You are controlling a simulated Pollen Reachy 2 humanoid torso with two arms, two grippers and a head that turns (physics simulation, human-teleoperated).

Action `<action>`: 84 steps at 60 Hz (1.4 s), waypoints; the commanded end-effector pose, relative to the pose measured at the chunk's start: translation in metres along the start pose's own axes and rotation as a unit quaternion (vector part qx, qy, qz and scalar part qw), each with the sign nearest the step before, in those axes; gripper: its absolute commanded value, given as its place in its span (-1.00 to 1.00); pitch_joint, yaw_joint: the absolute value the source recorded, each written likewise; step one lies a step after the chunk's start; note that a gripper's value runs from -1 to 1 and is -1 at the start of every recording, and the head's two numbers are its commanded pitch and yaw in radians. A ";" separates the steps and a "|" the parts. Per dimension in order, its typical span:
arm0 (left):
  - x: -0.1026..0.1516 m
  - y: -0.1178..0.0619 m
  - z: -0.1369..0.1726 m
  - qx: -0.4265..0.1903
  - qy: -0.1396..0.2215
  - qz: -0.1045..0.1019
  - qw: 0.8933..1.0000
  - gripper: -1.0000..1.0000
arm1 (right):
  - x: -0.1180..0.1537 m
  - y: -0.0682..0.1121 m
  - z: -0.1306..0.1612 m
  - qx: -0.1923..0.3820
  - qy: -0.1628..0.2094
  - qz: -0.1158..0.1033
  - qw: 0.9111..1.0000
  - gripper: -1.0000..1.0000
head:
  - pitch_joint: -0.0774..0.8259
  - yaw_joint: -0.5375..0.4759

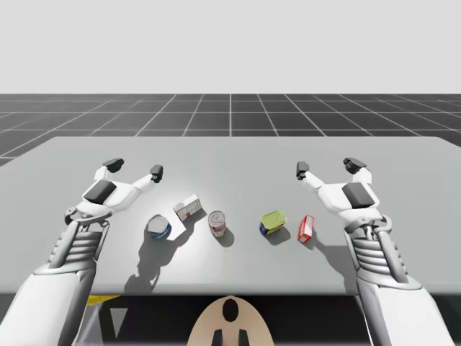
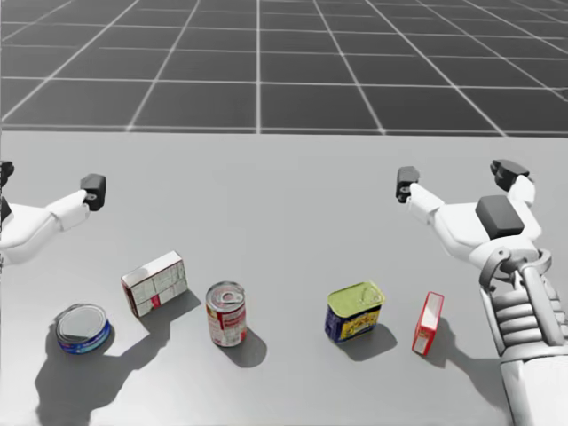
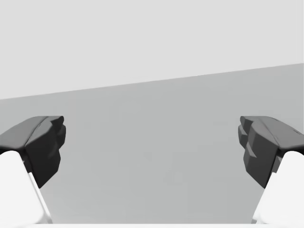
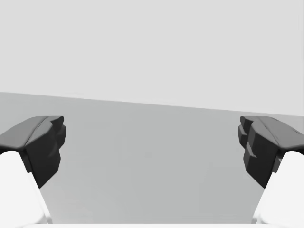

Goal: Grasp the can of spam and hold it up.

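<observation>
The blue squarish can with the yellow-green lid [image 1: 273, 223] [image 2: 354, 311] stands upright on the bench [image 1: 230, 155], right of the middle of the row of goods and nearer our right side. Just beside it, further right, a slim red box [image 1: 306, 228] [image 2: 428, 323] stands on end. To its left come a red-and-white round can [image 1: 217, 223] [image 2: 226, 314], a white-and-red box [image 1: 188, 207] [image 2: 156, 283] and a flat blue round can [image 1: 159, 228] [image 2: 82, 328].

Our right end effector [image 1: 328, 167] [image 2: 458, 177] [image 4: 152, 147] hovers beyond the blue squarish can, fingers spread wide with nothing between them. Our left end effector [image 1: 135, 168] [image 3: 152, 147] is likewise spread and empty, well apart from the target.

We judge the grasp not yet begun: this is the reach step. The right arm looks best placed; we would need to draw it back over the can, come down, and keep the outer finger from knocking the slim red box.
</observation>
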 end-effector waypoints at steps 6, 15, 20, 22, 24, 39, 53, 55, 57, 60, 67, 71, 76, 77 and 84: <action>0.000 0.001 -0.001 0.000 -0.001 -0.001 1.000 -1.00 | -0.001 0.001 0.000 0.001 0.000 0.000 1.000 -1.00 | 0.46 -0.23; 0.004 0.002 0.001 -0.001 -0.006 0.007 1.000 -1.00 | -0.002 0.003 0.000 0.002 0.001 0.001 1.000 -1.00 | 0.65 -0.33; 0.005 0.001 0.001 -0.001 -0.008 0.008 1.000 -1.00 | -0.002 0.003 -0.001 0.002 0.001 0.000 1.000 -1.00 | 0.70 -0.33; 0.005 0.001 0.001 -0.002 -0.008 0.009 1.000 -1.00 | -0.002 0.003 -0.001 0.002 0.001 0.000 1.000 -1.00 | 0.71 -0.34; 0.005 0.001 0.001 -0.002 -0.008 0.009 1.000 -1.00 | -0.002 0.003 -0.001 0.003 0.001 0.000 1.000 -1.00 | 0.72 -0.34; 0.005 0.000 0.002 -0.004 0.000 0.023 1.000 -1.00 | 0.012 0.017 0.021 0.039 0.040 -0.021 0.998 -1.00 | 0.73 -0.40; 0.006 0.000 0.004 -0.017 0.012 0.049 0.999 -1.00 | 0.019 0.030 0.064 0.116 0.142 -0.020 0.983 -1.00 | 0.73 -0.40; 0.006 -0.001 0.004 -0.018 0.012 0.050 0.999 -1.00 | 0.018 0.032 0.068 0.125 0.151 -0.021 0.980 -1.00 | 0.74 -0.40; 0.006 -0.001 0.005 -0.019 0.014 0.051 0.998 -1.00 | 0.016 0.036 0.075 0.139 0.171 -0.021 0.975 -1.00 | 0.74 -0.40; 0.006 -0.001 0.005 -0.018 0.015 0.051 0.998 -1.00 | 0.013 0.040 0.081 0.147 0.182 -0.019 0.972 -1.00 | 0.74 -0.40; 0.006 -0.001 0.005 -0.019 0.016 0.052 0.998 -1.00 | 0.007 0.050 0.094 0.161 0.212 -0.009 0.964 -1.00 | 0.75 -0.40; 0.006 -0.001 0.005 -0.019 0.016 0.050 0.998 -1.00 | 0.003 0.054 0.098 0.172 0.222 -0.007 0.960 -1.00 | 0.74 -0.40; 0.006 -0.001 0.005 -0.017 0.015 0.048 0.999 -1.00 | -0.003 0.062 0.102 0.188 0.235 -0.007 0.954 -1.00 | 0.74 -0.40; 0.006 -0.001 0.005 -0.017 0.016 0.048 0.999 -1.00 | -0.005 0.063 0.102 0.187 0.236 -0.005 0.954 -1.00 | 0.74 -0.40; 0.006 0.000 0.005 -0.015 0.014 0.043 0.999 -1.00 | -0.017 0.072 0.099 0.186 0.249 -0.010 0.951 -1.00 | 0.74 -0.39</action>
